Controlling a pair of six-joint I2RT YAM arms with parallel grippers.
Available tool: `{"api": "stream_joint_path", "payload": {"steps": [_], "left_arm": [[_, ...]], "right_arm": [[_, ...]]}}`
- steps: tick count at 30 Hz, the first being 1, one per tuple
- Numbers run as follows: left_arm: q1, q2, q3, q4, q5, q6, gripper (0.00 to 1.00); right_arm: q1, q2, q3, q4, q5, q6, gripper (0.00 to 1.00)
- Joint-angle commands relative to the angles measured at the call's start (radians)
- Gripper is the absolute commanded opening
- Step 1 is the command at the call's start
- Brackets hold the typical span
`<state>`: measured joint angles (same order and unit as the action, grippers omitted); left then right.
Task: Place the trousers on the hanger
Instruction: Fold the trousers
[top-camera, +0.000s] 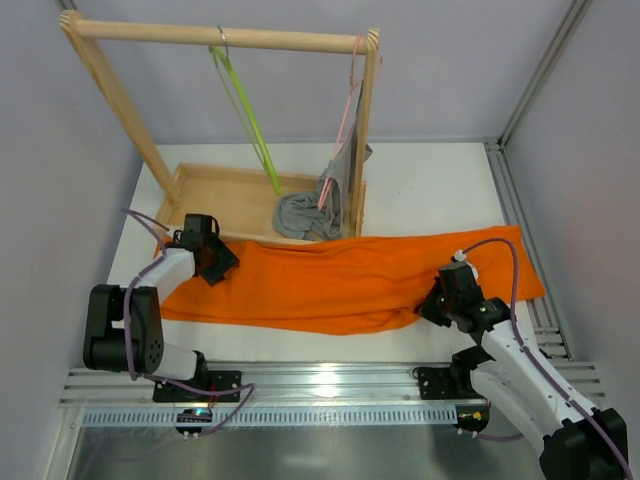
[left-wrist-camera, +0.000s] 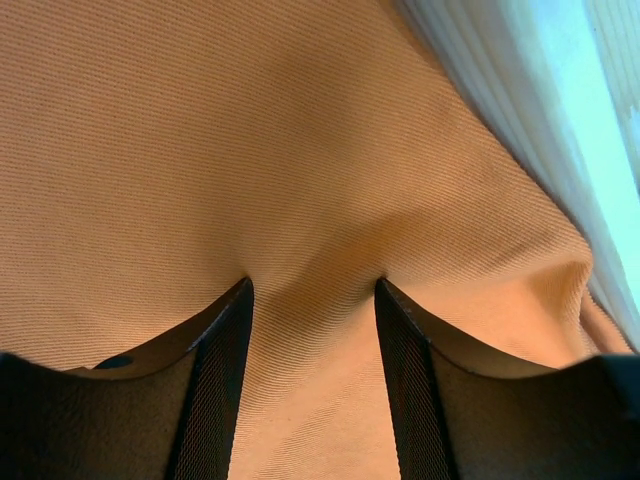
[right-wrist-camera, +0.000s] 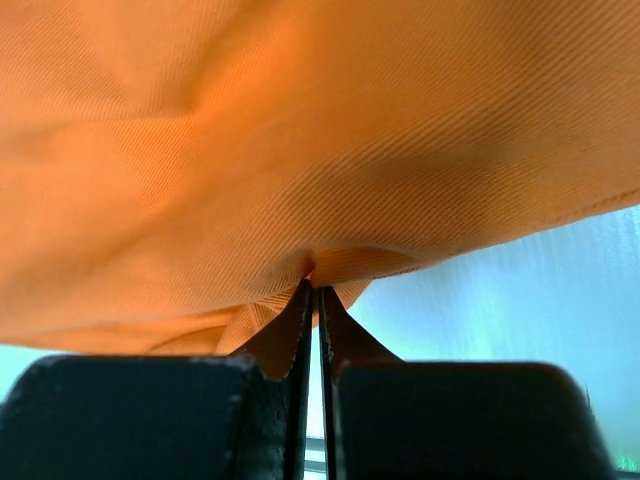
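The orange trousers (top-camera: 340, 275) lie flat across the table, stretched from left to right. The lime-green hanger (top-camera: 250, 125) hangs bare by its metal hook from the wooden rail at the back. My left gripper (top-camera: 222, 262) presses down on the trousers' left end, open, with cloth (left-wrist-camera: 300, 150) bulging between its fingers (left-wrist-camera: 225, 350). My right gripper (top-camera: 428, 308) is at the trousers' near right edge. In the right wrist view it (right-wrist-camera: 313, 285) is shut on a pinch of the orange cloth (right-wrist-camera: 250, 130).
A wooden rack (top-camera: 220, 35) stands on a wooden tray base (top-camera: 215, 195) at the back. A pink hanger (top-camera: 345, 120) on its right end carries a grey garment (top-camera: 315, 205) that spills onto the base. Grey walls enclose the table; a metal rail (top-camera: 320, 385) runs along the near edge.
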<state>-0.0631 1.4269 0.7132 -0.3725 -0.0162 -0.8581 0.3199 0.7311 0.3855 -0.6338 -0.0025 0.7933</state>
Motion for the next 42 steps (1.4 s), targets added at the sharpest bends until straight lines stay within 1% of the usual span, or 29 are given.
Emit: {"api": "stream_joint_path", "payload": {"steps": [1, 6, 7, 12, 13, 17, 18, 19, 21, 22, 25, 30, 34, 39, 42], "left_arm": [[0.006, 0.033, 0.015, 0.015, -0.057, 0.016, 0.53], [0.006, 0.052, 0.019, 0.015, -0.068, 0.016, 0.52], [0.006, 0.055, 0.019, 0.015, -0.068, 0.016, 0.52], [0.006, 0.056, 0.019, 0.017, -0.067, 0.016, 0.52], [0.005, 0.055, 0.020, 0.017, -0.065, 0.016, 0.52], [0.006, 0.053, 0.022, 0.018, -0.062, 0.018, 0.52], [0.006, 0.052, 0.023, 0.020, -0.062, 0.018, 0.52], [0.006, 0.052, 0.025, 0.020, -0.059, 0.018, 0.52], [0.006, 0.050, 0.028, 0.014, -0.056, 0.021, 0.52], [0.006, 0.049, 0.029, 0.012, -0.056, 0.021, 0.52], [0.005, 0.043, 0.029, 0.012, -0.045, 0.019, 0.52], [0.006, 0.035, 0.032, 0.007, -0.042, 0.024, 0.52], [0.006, 0.040, 0.031, 0.009, -0.034, 0.021, 0.52], [0.006, 0.041, 0.026, 0.014, -0.037, 0.021, 0.52], [0.006, 0.043, 0.023, 0.021, -0.034, 0.016, 0.52]], "right_arm": [[0.005, -0.070, -0.019, -0.003, -0.103, -0.088, 0.04], [0.004, -0.174, 0.006, -0.081, -0.071, -0.052, 0.04], [0.005, -0.189, 0.016, -0.127, -0.042, -0.045, 0.04], [0.005, -0.298, 0.041, -0.248, 0.045, 0.012, 0.04], [0.005, -0.335, 0.041, -0.279, 0.052, 0.021, 0.04], [0.005, -0.392, 0.047, -0.322, 0.018, 0.023, 0.04], [0.005, -0.400, 0.050, -0.332, 0.018, 0.038, 0.06], [0.005, -0.403, 0.062, -0.351, 0.019, 0.044, 0.11], [0.005, -0.398, 0.075, -0.354, 0.016, 0.052, 0.18], [0.005, -0.392, 0.082, -0.350, -0.019, 0.060, 0.21], [0.005, -0.361, 0.099, -0.334, -0.050, 0.076, 0.32], [0.005, -0.279, 0.105, -0.284, -0.074, 0.076, 0.33], [0.007, -0.225, 0.058, -0.265, -0.090, 0.139, 0.33], [0.005, -0.213, 0.016, -0.256, -0.086, 0.185, 0.33], [0.007, -0.196, -0.019, -0.207, -0.097, 0.204, 0.34]]}}
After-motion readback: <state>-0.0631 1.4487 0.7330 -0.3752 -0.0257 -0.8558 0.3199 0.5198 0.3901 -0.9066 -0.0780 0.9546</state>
